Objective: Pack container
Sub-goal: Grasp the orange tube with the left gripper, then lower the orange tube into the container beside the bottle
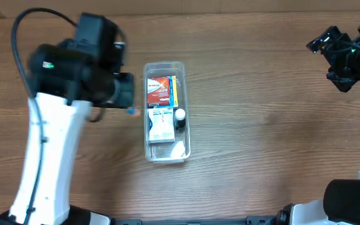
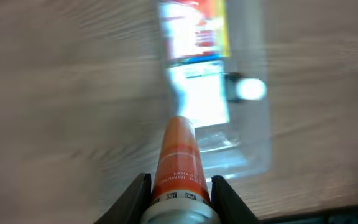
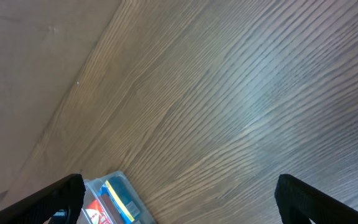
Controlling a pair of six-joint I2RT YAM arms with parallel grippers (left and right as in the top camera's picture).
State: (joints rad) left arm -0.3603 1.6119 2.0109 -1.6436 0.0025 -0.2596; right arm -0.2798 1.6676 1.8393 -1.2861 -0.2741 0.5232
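Observation:
The clear plastic container lies lengthwise in the middle of the table. In it are a red and yellow box, a white and blue box and a small dark bottle with a white cap. My left gripper is shut on an orange tube and holds it above the table just left of the container; this view is blurred. My right gripper is open and empty, raised at the far right, with a container corner at the bottom of its view.
The wooden table carries nothing else in view. The left arm's white link crosses the left side of the table. The right arm's base is at the lower right.

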